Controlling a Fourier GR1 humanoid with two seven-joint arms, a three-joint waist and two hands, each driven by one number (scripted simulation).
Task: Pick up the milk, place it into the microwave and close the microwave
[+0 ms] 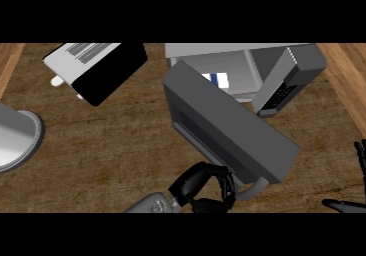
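Microwave [285, 75] taken as the landmark. It sits at the far side of the wooden counter [105, 145], its cavity facing the robot. Microwave door [230, 130] stands swung wide, reaching from the cavity's left edge down toward the robot, its broad face plain in this view.

Milk [215, 78]: a small white carton with a blue mark, visible inside the cavity, just past the door's far end. Only a sliver shows; cannot tell whether it stands upright. Judgement: the placing step looks done and only the closing is left.

Left hand [204, 189]: at the door's near end, by the pale curved door handle [254, 189]. Fingers curled, thumb apart from them. They lie against the door's end. Whether they actually clasp the handle or edge is not visible. Judgement: the hand is there because the free end gives the longest lever for swinging the door shut.

Right hand [362, 175]: at the view's right edge, nearer the robot than the microwave, fingers straight and up, thumb out, nothing in it. Resting, clear of the door's arc.

Toaster [97, 67] lies left of the microwave, well apart. A grey round pot [12, 137] is farther left still. Neither is in the door's path.
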